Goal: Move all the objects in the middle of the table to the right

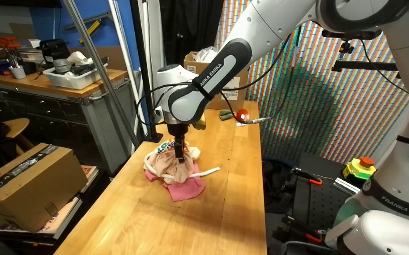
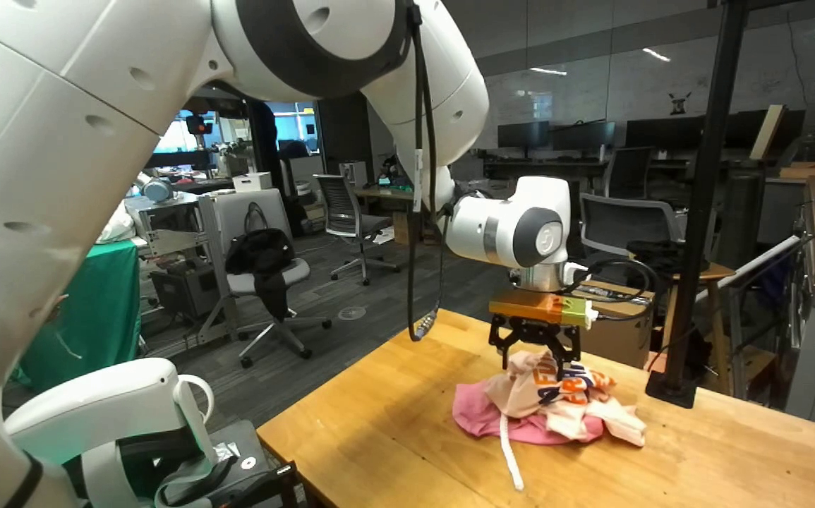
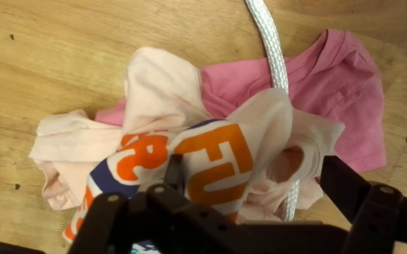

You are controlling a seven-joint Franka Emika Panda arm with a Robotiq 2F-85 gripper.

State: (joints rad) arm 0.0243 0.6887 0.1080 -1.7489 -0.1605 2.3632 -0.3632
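holds fingers (image 3: pixel 346 187) wide apart, astride or just above the crumpled, lettered pale garment (image 3: pixel 207 151); cannot tell which. in the wrist view, shows pink cloth (image 3: pixel 344 102) beneath it toward two o'clock and a white cord (image 3: pixel 273 46) toward one, heaped together on the counter (image 3: pixel 66 46).

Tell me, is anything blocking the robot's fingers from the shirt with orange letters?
No, nothing visible is: in the wrist view, the pale pink printed shirt shows between the open fingers. There, the white rope goes under its upper edge, not over it.
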